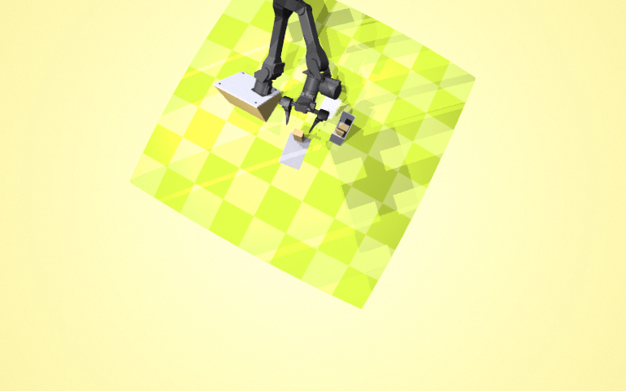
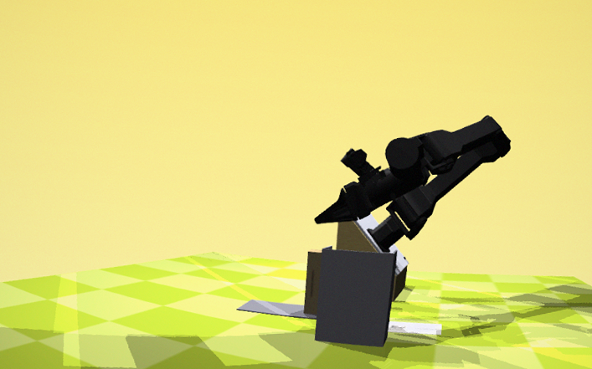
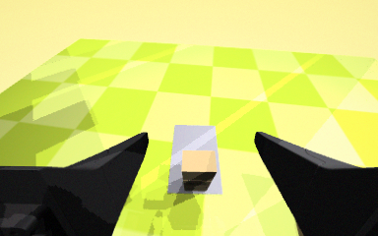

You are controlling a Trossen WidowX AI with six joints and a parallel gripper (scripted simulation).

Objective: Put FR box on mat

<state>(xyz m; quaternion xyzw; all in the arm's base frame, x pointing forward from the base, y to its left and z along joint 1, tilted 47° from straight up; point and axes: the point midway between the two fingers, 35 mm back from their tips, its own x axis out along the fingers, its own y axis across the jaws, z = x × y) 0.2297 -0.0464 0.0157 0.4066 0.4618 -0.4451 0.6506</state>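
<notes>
Box [image 1: 298, 134] [image 2: 313, 282] [image 3: 199, 162] upright, tan, on grey mat [image 1: 293, 154] [image 2: 270, 308] [image 3: 188, 137]

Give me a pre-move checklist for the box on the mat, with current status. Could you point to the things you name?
1. Gripper [image 1: 298, 128] [image 2: 316, 220] [image 3: 201, 137] open and empty: ok.
2. Fingers clear of the box [image 1: 298, 134] [image 2: 307, 286] [image 3: 199, 161]: ok, they hang above it.
3. Box on the mat [image 1: 293, 154] [image 2: 265, 307] [image 3: 189, 138]: ok, at one end of it.
4. Printed side up: not ok, the box stands upright and its top face shows no print.
5. Code reads FR: cannot tell, no legible letters on it in any view.
6. Other two boxes [image 1: 342, 127] in the bin [image 1: 336, 139] [image 2: 352, 298]: ok, though whether both stand straight I cannot tell.
</notes>
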